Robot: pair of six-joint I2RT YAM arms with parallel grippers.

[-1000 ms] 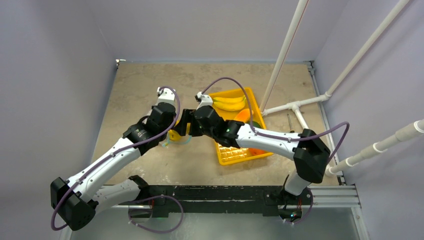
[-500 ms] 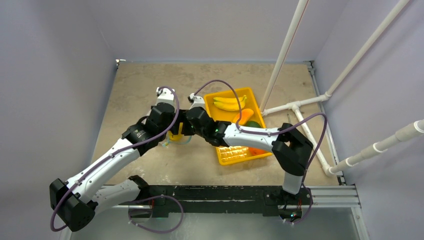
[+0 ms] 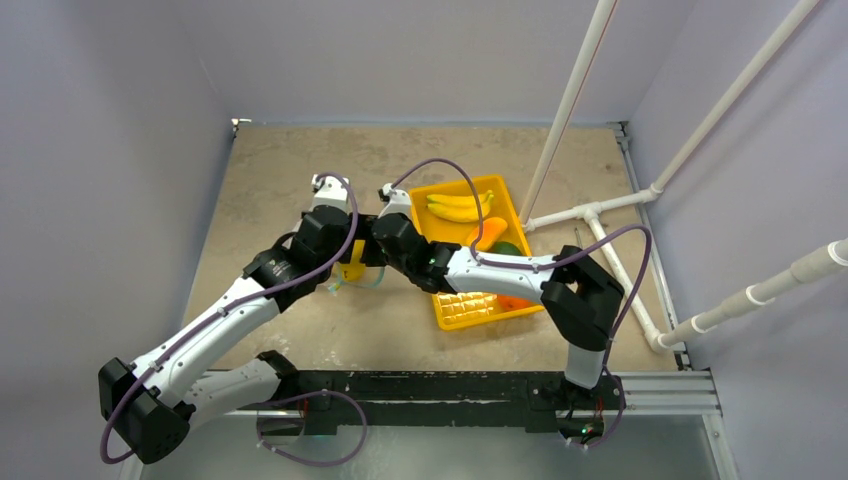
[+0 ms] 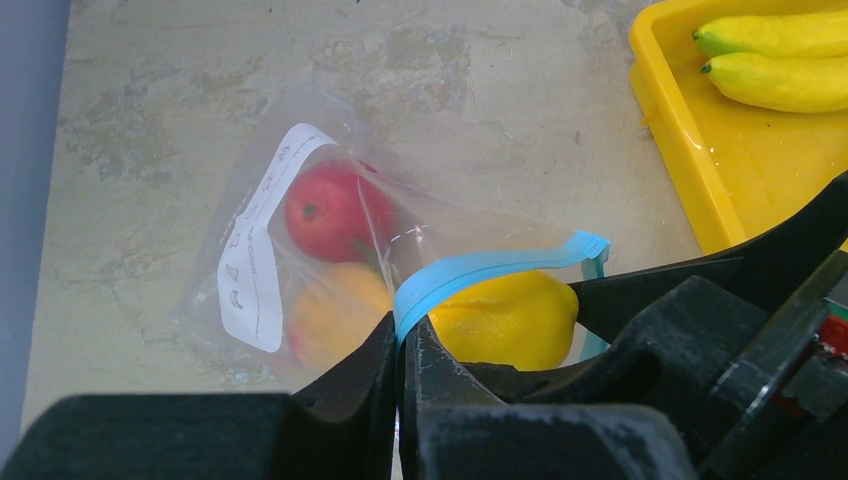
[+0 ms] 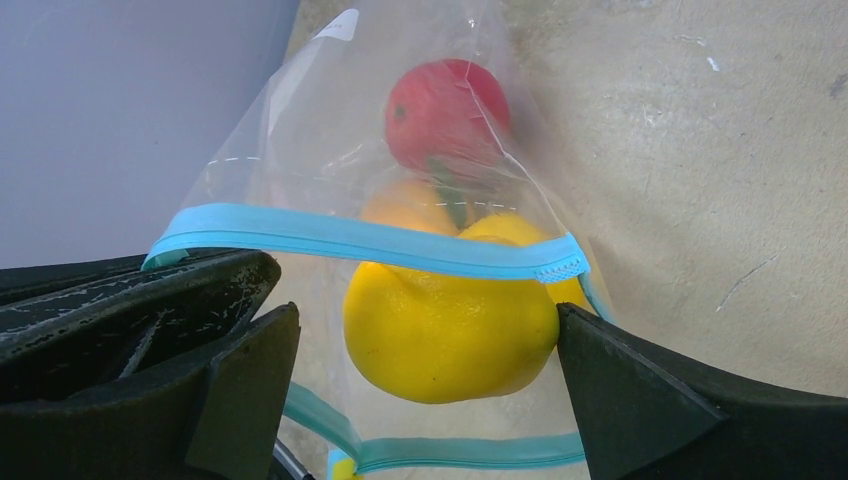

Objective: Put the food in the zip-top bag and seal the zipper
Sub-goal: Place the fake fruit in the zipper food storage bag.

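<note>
The clear zip-top bag (image 4: pixel 262 205) lies on the table with a red fruit (image 4: pixel 325 210) and an orange fruit (image 4: pixel 335 305) inside. My left gripper (image 4: pixel 405 340) is shut on the teal zipper (image 4: pixel 490 265) and holds the mouth up. A yellow lemon (image 5: pixel 450 330) sits in the mouth, under the upper strip (image 5: pixel 360 240). My right gripper (image 5: pixel 428 318) is open around the lemon; its right finger (image 5: pixel 640 400) touches it, and a gap shows at the left finger. In the top view both grippers meet over the bag (image 3: pixel 350 282).
The yellow tray (image 3: pixel 455 310) stands right of the bag, with bananas (image 3: pixel 458 207) at its far end and orange (image 3: pixel 487 232) and green (image 3: pixel 507 248) fruits, partly hidden by my right arm. White pipes (image 3: pixel 590 215) run along the right side.
My right gripper moved left with the lemon to the bag's mouth, and its elbow swung inward. In the last half second almost nothing moved. My left arm held still.
</note>
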